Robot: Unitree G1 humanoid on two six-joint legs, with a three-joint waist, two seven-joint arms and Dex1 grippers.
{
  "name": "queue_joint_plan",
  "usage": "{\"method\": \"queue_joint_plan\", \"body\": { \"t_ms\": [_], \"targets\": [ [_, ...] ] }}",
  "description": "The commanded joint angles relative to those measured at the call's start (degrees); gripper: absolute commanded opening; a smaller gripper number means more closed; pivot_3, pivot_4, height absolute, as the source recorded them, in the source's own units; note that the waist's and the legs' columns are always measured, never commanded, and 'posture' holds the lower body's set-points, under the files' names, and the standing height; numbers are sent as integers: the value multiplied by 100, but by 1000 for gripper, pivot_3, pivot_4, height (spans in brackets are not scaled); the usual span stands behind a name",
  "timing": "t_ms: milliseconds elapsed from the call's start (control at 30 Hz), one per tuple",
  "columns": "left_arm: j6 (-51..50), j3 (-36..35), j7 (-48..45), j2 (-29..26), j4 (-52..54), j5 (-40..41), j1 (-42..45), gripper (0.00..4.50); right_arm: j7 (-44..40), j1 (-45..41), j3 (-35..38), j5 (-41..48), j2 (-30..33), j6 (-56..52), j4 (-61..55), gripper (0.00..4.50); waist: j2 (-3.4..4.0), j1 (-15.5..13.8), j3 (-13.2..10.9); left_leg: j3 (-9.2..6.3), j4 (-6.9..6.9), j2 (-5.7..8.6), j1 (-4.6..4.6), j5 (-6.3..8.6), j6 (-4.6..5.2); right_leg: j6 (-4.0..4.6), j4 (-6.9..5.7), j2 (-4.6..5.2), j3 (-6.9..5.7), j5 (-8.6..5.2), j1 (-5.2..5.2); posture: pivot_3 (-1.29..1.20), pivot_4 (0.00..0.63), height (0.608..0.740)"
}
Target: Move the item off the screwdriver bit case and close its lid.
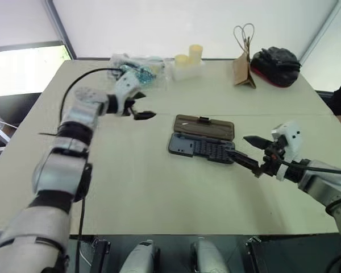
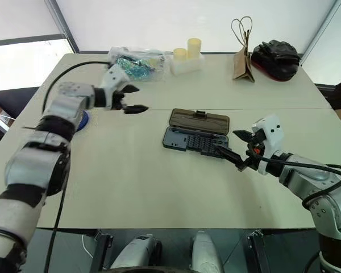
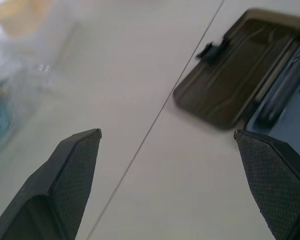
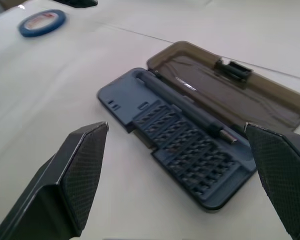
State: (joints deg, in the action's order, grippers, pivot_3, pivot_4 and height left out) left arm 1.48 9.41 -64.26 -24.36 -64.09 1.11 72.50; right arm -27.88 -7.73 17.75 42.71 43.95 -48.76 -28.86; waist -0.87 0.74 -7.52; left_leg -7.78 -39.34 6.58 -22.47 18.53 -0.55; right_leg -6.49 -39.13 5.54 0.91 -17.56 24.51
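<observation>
The blue tape ring [image 4: 42,22] already lies on the table, well apart from the screwdriver bit case [image 2: 194,142], so closing the lid [image 2: 199,121] is what remains. The case's long axis runs from 9 to 3 o'clock, with the lid laid flat at its 12 o'clock side. The right gripper [image 2: 236,145], jaws apart and empty, is just beside the case's 3 o'clock end and nearer; the left gripper [image 2: 132,99], also spread and empty, is at 10 o'clock.

No legible text anywhere. Blue tape ring [image 4: 42,22], far beyond the right pincer [image 4: 177,165], has a reddish mark on its pale core, too blurred to read. Bit case [image 4: 180,150]: no readable markings.
</observation>
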Motion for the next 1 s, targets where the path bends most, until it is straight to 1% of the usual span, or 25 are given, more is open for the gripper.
{"method": "queue_joint_plan", "body": {
  "t_ms": [33,100,167,233,300,367,433,533,567,667,700,767,867,1000],
  "targets": [
    [-296,-171,-1290,-40,60,279,168,4429,538,-594,-329,-720,94,18,396,4500,1,58,0,2,0,0,1,0,0,0,-1,0,0,0,3,0,150,740],
    [-666,-121,-1621,-81,235,276,153,4429,608,-1203,-769,-1042,-34,-6,987,4500,3,135,0,14,7,-7,4,0,0,0,-3,-4,1,0,9,0,150,740],
    [-799,-18,-1857,-141,567,225,24,4429,445,-1733,-1148,-1239,-295,184,1603,4500,3,201,0,11,12,-12,3,-1,-2,0,-4,-7,3,0,14,0,150,740],
    [-973,-16,-1807,-158,873,213,-135,4429,505,-2346,-1731,-1797,-494,180,2523,4500,3,232,-1,15,14,-17,2,-1,-2,0,-12,-10,5,0,17,0,150,740],
    [-1071,4,-1599,-173,1212,144,-330,4429,615,-3036,-2088,-2257,-752,195,3589,4500,4,237,-1,13,14,-17,1,-2,-3,0,-12,-9,6,0,20,0,150,740],
    [-1309,-17,-1414,-187,1647,162,-544,4429,641,-3687,-2078,-2403,-1070,313,4593,4500,6,245,-2,11,14,-14,-3,-2,-3,0,-10,-7,7,0,21,0,150,740],
    [-1571,-73,-1280,-234,2132,237,-785,4429,516,-4144,-2195,-2623,-1234,437,5413,4500,7,219,-3,8,11,-9,-8,-2,-3,0,-12,-2,9,0,28,0,150,740],
    [-1889,-233,-892,-242,2947,389,-1224,4429,99,-4521,-2418,-2960,-1357,806,6538,4500,6,202,-2,5,7,-7,-8,-2,-3,1,-13,-1,10,0,34,0,150,740],
    [-2027,-321,-682,-227,3219,444,-1376,4429,95,-4609,-2505,-3162,-1378,1012,6974,4500,6,196,-2,-1,6,-5,-8,-2,-3,1,-12,-1,9,1,34,0,150,740],
    [-2475,-533,-318,-315,4005,618,-1860,4429,142,-4877,-2468,-3451,-1513,1404,8013,4500,12,230,2,-6,3,-4,-8,-2,-3,1,-11,1,9,1,35,0,150,740],
    [-2665,-591,-250,-384,4376,695,-2096,4490,143,-4950,-2477,-3541,-1542,1484,8236,4253,11,269,2,1,4,-4,-6,-2,-3,1,-10,3,10,1,35,0,150,740],
    [-3016,-723,-92,-496,5009,848,-2473,4500,206,-5060,-2494,-3715,-1581,1596,8587,3612,12,303,3,-5,10,-6,-2,-2,-3,1,-9,1,8,1,24,0,150,740],
    [-3381,-803,105,-599,5572,1030,-2758,4500,235,-5115,-2483,-3858,-1586,1729,8936,2144,11,287,5,-14,6,-3,0,-2,-3,1,-4,0,7,1,7,0,150,740],
    [-3597,-874,379,-684,5896,1176,-2938,4500,78,-5084,-2521,-4051,-1658,1784,9197,162,12,202,6,-23,-15,2,7,-2,-3,1,-4,-2,5,1,-11,0,150,740]
  ]
}}
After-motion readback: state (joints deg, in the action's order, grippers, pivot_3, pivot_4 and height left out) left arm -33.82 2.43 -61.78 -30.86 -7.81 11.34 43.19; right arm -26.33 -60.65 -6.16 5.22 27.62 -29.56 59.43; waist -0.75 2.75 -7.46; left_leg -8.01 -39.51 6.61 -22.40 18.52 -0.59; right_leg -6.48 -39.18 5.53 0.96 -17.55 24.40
